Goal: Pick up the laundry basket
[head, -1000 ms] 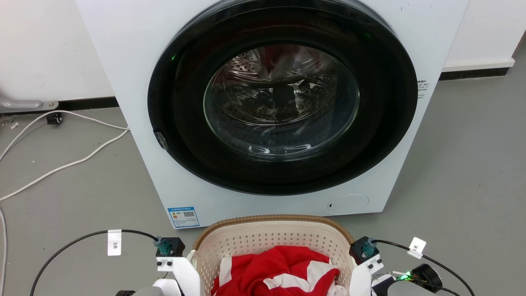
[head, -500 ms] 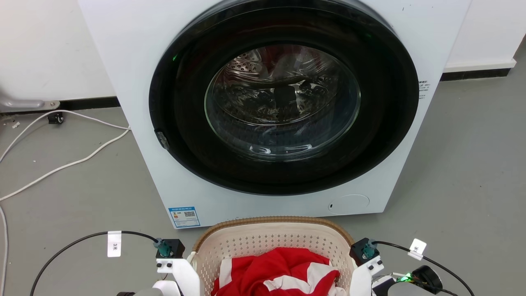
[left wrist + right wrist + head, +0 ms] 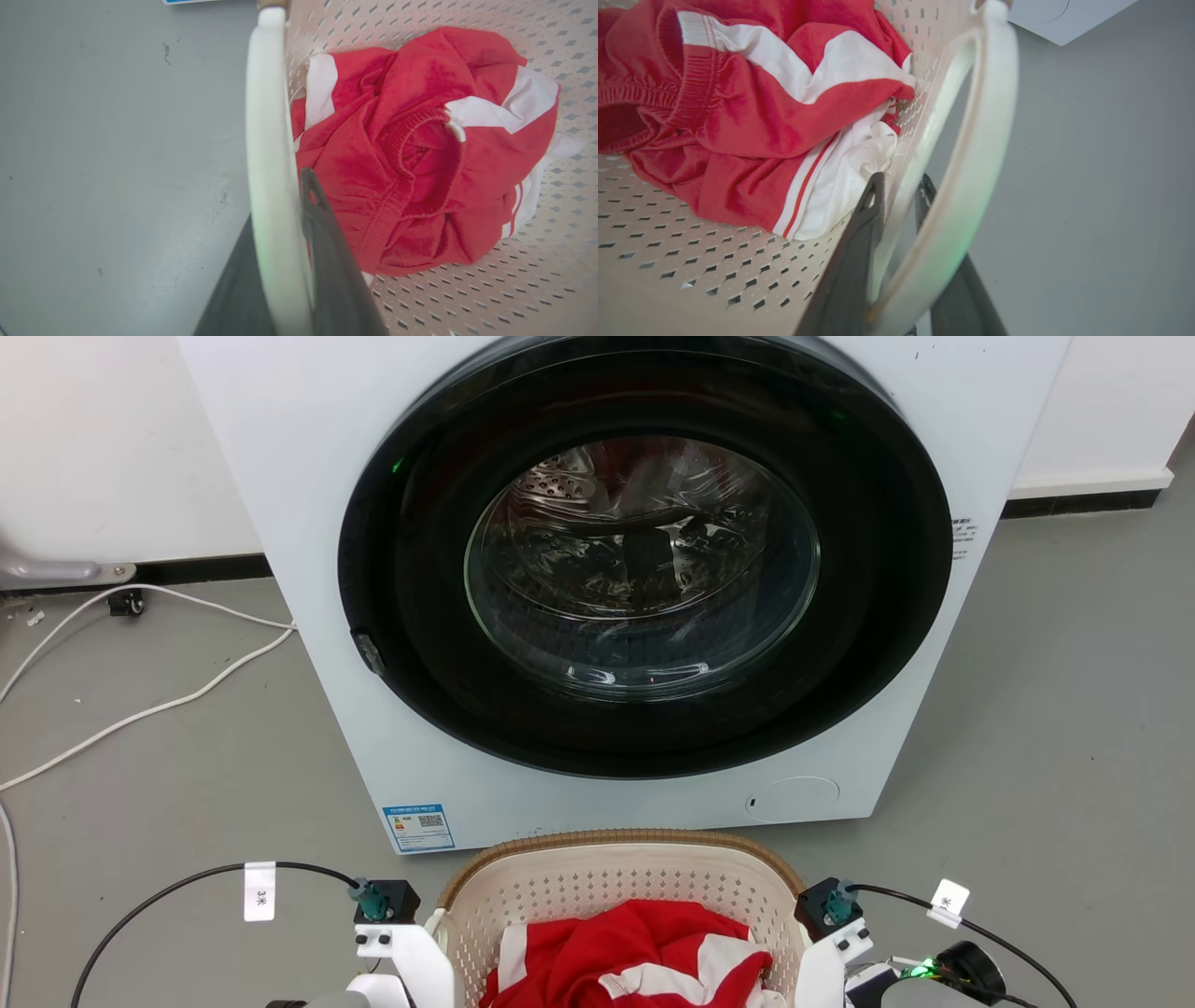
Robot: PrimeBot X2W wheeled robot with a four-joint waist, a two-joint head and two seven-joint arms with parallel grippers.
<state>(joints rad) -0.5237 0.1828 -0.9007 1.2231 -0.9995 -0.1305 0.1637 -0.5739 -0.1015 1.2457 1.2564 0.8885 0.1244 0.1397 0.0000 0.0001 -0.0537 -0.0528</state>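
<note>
The laundry basket (image 3: 621, 887) sits at bottom centre of our head view, holding a red-and-white garment (image 3: 635, 952), below the washer (image 3: 280, 476). Our left gripper (image 3: 280, 196) pinches its left handle (image 3: 266, 116), our right gripper (image 3: 901, 186) its right handle (image 3: 990, 116).

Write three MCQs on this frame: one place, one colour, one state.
1. The laundry basket sits: A) in front of the washer door B) atop the washer C) behind the washer
2. The clothing in the basket is: A) blue B) red and white C) black
3. The left gripper is: A) open above the floor B) pinching clothing C) shut on the basket's white handle
Answers: A, the head view shows it before the door; B, red fabric with white bands; C, its fingers press both sides of the handle.
</note>
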